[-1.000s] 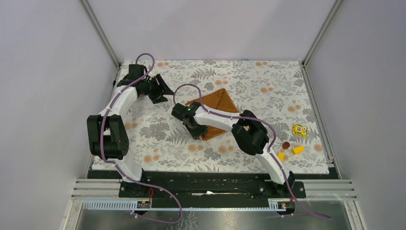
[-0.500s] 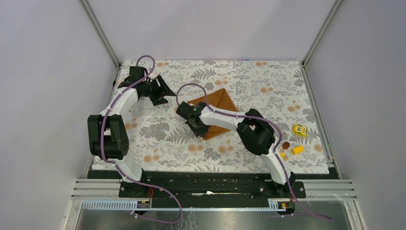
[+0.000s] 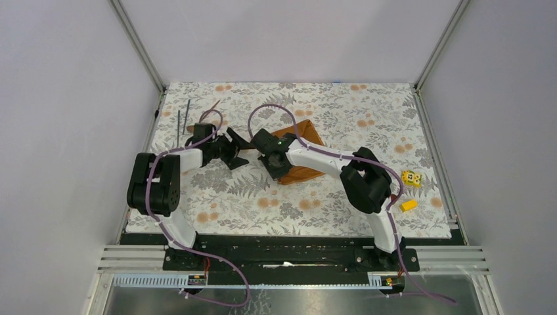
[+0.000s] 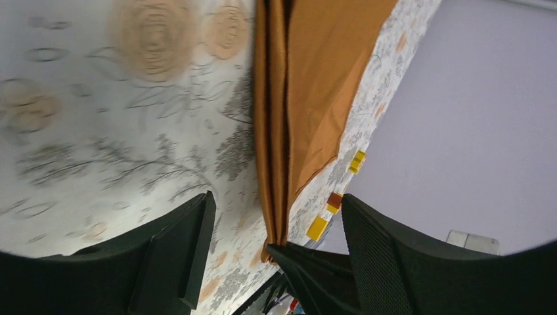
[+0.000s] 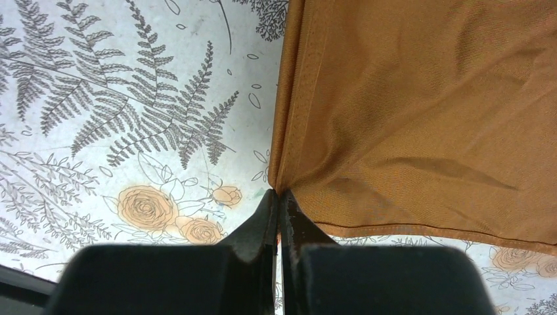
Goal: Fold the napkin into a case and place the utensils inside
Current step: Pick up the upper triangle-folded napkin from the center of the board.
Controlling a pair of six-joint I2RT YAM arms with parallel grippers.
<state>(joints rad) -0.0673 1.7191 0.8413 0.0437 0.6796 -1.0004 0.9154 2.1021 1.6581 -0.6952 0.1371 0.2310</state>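
Pinching napkin [image 5: 420,118] corner mid-table, right gripper [image 5: 279,197] clamped tight: wrist view only, arm hides it from top. Left gripper [image 4: 276,200] spread wide, empty, facing folded edge. Top view alone shows rods [image 3: 186,115] far-left on tablecloth [image 3: 368,111].

Robotics lab test cell: aluminium frame posts [image 3: 138,46] and plain grey panels [image 3: 66,131] are enclosing a floral tablecloth [image 3: 368,118]; an extrusion base rail [image 3: 131,256] is running along the tablecloth's near edge.

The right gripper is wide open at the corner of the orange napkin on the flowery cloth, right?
No, the right gripper is shut, pinching the corner of the orange napkin on the flowery cloth. The right wrist view shows it.
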